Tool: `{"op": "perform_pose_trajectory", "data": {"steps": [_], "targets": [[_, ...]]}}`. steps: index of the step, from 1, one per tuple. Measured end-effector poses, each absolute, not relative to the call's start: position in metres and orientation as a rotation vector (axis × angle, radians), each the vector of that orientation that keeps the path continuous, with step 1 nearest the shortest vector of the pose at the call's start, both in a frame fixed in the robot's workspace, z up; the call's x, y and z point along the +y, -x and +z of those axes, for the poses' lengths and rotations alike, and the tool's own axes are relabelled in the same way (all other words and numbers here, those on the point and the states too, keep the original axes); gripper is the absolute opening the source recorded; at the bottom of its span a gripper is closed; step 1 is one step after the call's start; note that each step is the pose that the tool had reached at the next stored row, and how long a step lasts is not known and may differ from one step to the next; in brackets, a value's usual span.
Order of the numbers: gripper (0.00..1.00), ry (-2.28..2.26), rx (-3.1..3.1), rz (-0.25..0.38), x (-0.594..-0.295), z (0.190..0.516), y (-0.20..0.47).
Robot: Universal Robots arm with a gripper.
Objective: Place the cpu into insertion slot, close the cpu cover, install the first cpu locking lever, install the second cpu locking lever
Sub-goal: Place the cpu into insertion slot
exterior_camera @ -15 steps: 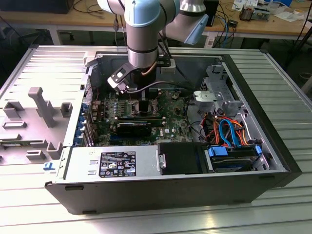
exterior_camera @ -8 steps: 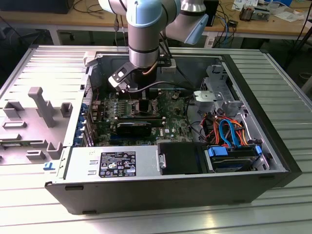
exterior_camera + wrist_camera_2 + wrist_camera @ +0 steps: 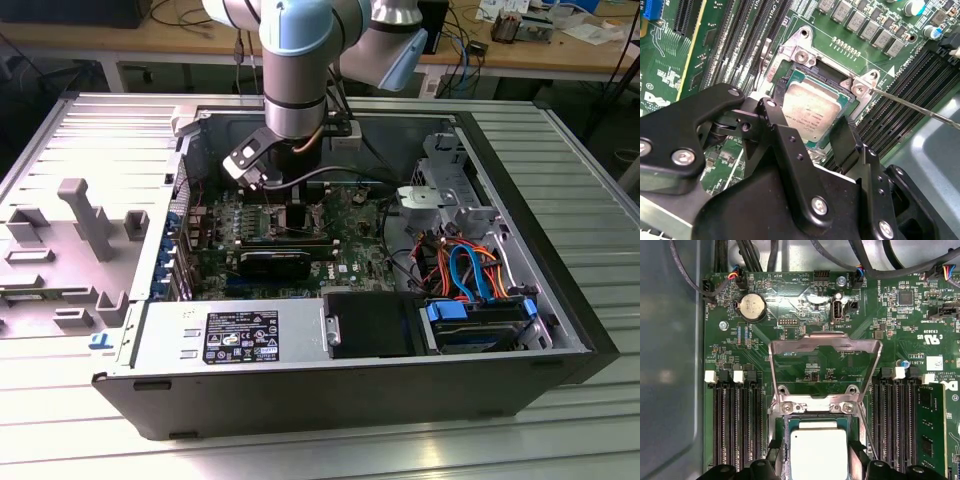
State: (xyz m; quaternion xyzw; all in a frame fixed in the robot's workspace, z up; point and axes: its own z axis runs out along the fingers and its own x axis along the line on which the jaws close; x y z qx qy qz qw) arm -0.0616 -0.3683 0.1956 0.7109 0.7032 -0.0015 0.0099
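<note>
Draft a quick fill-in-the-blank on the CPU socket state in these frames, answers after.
1. The cpu sits at the insertion slot, and the cpu cover is ____, swung back off the slot.
2. The circuit board around the slot is ____ in colour.
3. Of the task's things, the gripper is closest to the ____.

Missing words: open; green; cpu.
</note>
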Motion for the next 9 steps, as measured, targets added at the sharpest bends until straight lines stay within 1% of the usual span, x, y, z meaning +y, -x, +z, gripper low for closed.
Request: {"op": "perform_pose_trajectory", "data": {"steps": [3, 4, 9], "targets": [[0.62, -2.220, 2.196, -0.003, -0.3681, 0.1953, 0.0615], [0.68, -2.219, 2.195, -0.004, -0.3682, 0.1954, 0.0616], [0.68, -2.210, 2.187, -0.024, -0.3684, 0.1972, 0.0616]]}}
